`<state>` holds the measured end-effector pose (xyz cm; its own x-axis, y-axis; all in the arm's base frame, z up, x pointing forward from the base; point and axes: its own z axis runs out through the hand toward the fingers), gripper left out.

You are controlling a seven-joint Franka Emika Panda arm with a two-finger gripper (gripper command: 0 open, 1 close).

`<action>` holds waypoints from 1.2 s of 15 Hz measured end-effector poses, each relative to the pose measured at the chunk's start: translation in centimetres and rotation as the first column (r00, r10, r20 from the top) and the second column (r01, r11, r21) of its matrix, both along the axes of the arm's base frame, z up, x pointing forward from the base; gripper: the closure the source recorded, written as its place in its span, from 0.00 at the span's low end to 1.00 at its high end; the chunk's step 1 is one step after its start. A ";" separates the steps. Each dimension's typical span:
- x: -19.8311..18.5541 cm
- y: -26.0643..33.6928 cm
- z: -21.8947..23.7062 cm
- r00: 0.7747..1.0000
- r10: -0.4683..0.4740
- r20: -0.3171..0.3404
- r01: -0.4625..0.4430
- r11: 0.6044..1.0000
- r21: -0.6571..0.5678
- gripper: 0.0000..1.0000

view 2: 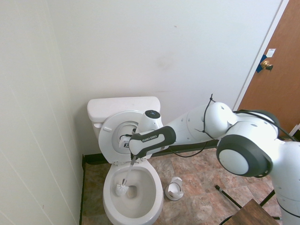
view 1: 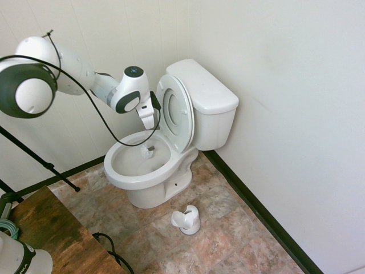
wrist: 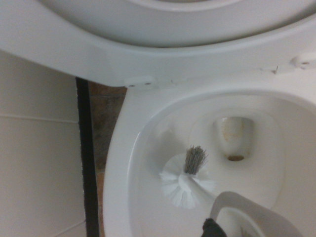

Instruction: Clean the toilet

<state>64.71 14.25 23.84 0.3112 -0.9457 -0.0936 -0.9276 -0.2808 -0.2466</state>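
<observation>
Toilet (view 2: 132, 206) stands against the back wall, seat and lid raised against the tank. Fixed, rigid, glossy ceramic, likely slippery when wet; nothing on it to grasp, work it by tool only. Gripper (view 2: 133, 159) above the bowl, jaws closed on the toilet brush (view 2: 123, 187) handle, bristles inside the bowl. Brush holder (view 2: 174, 189) right of the toilet on the floor.

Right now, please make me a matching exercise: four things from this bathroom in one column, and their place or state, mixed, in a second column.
Things:
1. toilet lid
2. brush head
3. brush holder
4. gripper

Places or states:
A. on the floor tiles beside the toilet
B. raised, leaning against the tank
C. shut on the brush handle
D. down inside the bowl

Pairs: 1-B, 2-D, 3-A, 4-C
</observation>
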 end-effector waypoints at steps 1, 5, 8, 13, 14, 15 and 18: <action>-1.1 0.2 2.0 1.000 -0.008 0.016 0.008 1.000 -0.007 1.00; -6.2 -1.2 8.8 0.994 -0.065 0.086 0.067 0.998 -0.019 1.00; -9.9 -4.8 13.3 0.983 -0.127 0.132 0.130 0.991 -0.017 1.00; -15.5 -14.8 18.9 0.938 -0.289 0.191 0.292 0.956 0.013 1.00; -16.1 -16.6 18.9 0.927 -0.323 0.191 0.326 0.945 0.014 1.00; -16.4 -18.3 18.7 0.916 -0.356 0.186 0.360 0.933 0.011 1.00; -16.3 -21.3 16.7 0.891 -0.417 0.177 0.429 0.903 -0.029 1.00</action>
